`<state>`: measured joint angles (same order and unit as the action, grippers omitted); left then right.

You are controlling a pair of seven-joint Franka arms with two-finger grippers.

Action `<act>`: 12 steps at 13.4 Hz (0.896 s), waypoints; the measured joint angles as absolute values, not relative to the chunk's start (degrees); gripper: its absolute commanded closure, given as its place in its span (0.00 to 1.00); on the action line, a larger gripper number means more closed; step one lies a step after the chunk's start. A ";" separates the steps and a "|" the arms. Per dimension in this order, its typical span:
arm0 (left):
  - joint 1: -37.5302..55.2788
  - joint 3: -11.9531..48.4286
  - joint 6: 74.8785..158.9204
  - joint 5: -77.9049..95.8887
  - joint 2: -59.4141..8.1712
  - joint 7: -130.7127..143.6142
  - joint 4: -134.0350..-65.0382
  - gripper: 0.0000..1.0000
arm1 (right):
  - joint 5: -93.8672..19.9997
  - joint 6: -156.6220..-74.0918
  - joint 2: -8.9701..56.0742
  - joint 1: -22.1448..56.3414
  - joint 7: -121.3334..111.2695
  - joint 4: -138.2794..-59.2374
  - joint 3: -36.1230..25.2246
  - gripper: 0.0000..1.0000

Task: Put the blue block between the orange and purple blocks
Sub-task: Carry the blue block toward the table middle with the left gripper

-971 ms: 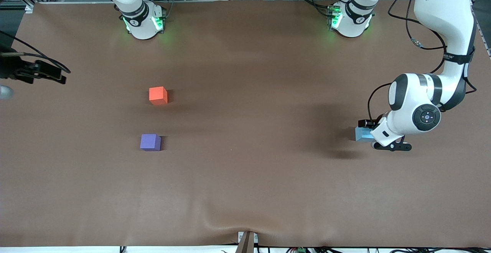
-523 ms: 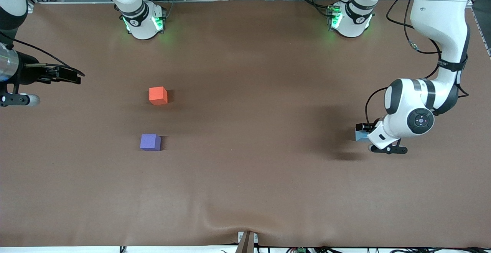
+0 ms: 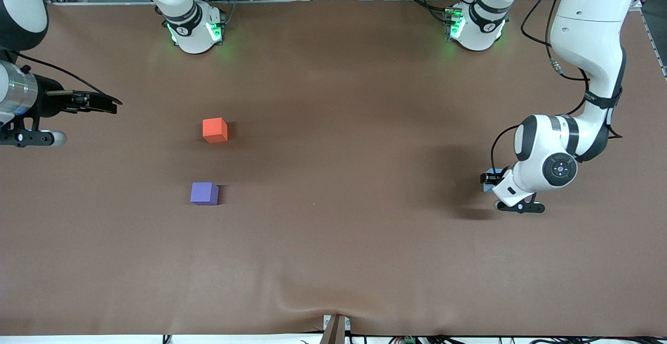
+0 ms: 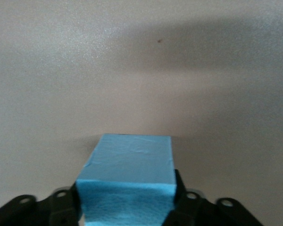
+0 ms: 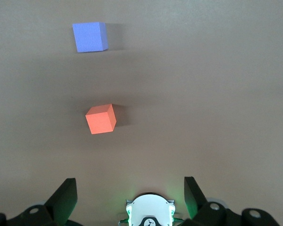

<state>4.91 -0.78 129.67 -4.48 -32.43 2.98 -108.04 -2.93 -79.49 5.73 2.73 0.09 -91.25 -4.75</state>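
While the right gripper (image 5: pixel 127 193) waits spread wide, the left gripper (image 3: pixel 490 180) clamps the blue block (image 4: pixel 127 181), largely hidden by its wrist.

Blocks: three, all cubes of one size. One blue block (image 4: pixel 127 181), clamped between the fingers of the left hand (image 3: pixel 490 181) (only a sliver shows in the front view, the left wrist view shows it plainly). One orange block (image 3: pixel 214 130) and one purple block (image 3: pixel 204 193), both on the brown surface (image 3: pixel 333 240), apart from each other, toward the right arm's end and well apart from the left hand.

Arms: two. Hands: two. The right hand (image 3: pixel 99 103), fingers parted, holds nothing.

Green-lit bases: two.
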 measured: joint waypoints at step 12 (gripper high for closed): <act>7.46 11.10 125.73 1.58 -29.53 7.03 -95.54 1.00 | -2.97 -81.58 6.06 3.42 0.10 -91.24 -4.50 0.00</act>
